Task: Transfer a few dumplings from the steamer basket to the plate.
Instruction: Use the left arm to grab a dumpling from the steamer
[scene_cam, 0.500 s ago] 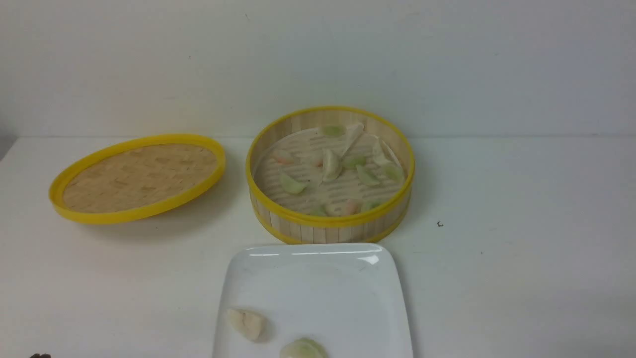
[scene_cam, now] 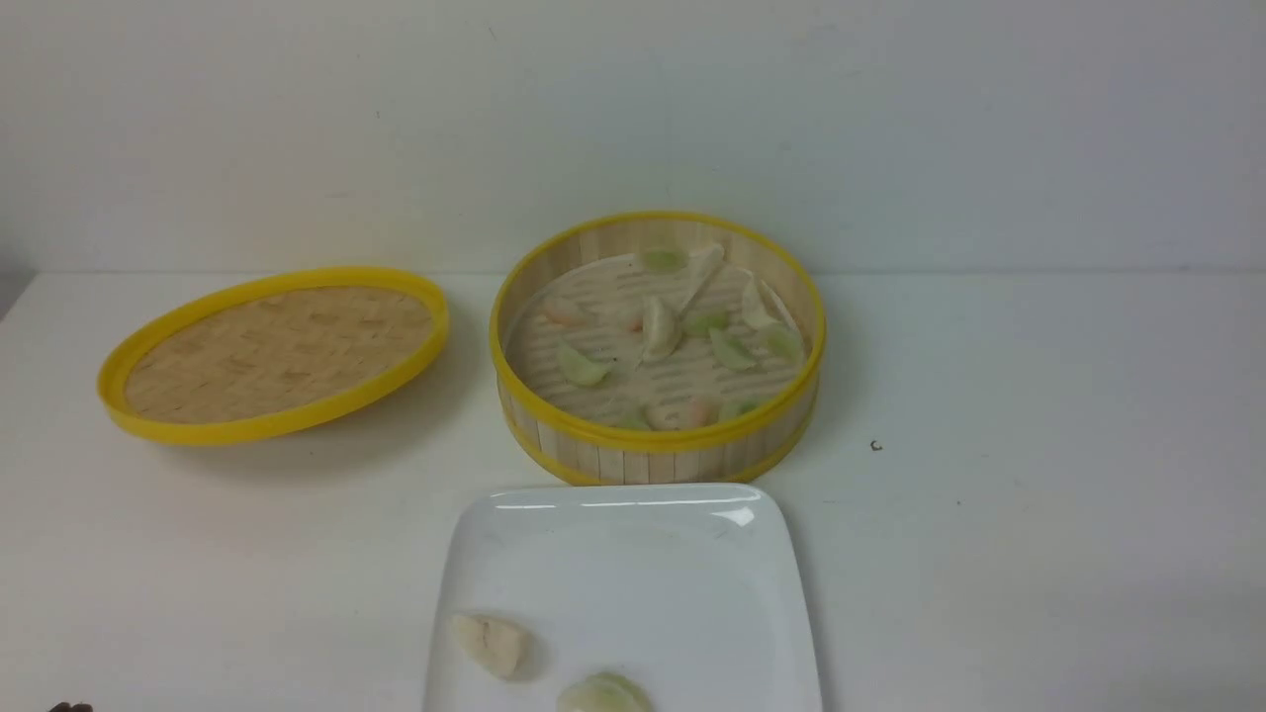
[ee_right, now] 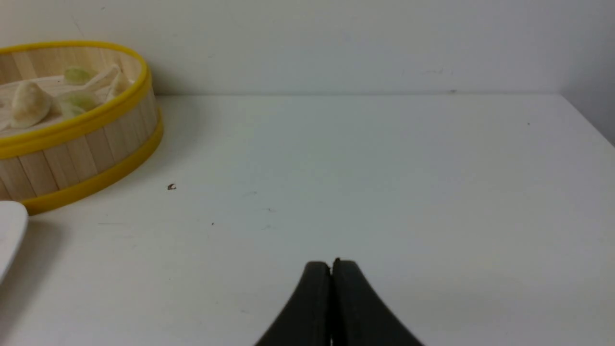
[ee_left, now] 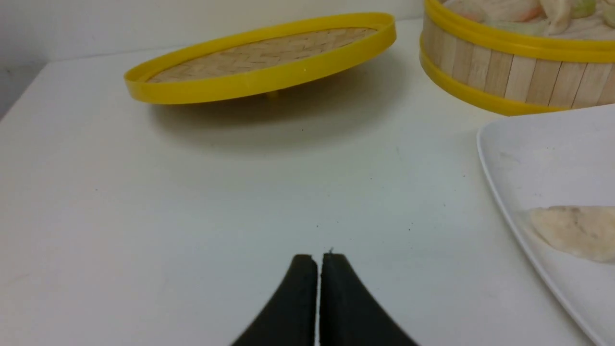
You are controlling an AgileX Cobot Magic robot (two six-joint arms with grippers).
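While most dumplings (scene_cam: 660,328) sit in the steamer basket (scene_cam: 633,461) on the counter (scene_cam: 989,494), front view has two more on the plate (scene_cam: 633,564) just in front, lid (scene_cam: 272,351) off to the left. Left wrist: left gripper (ee_left: 318,257) pinched together, empty, near the plate. Right wrist: right gripper (ee_right: 331,263) same, closed on nothing.

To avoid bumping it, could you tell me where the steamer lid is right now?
In the front view, the yellow-rimmed steamer lid lies on the robot's left, beside the steamer basket without touching it, slightly tilted.
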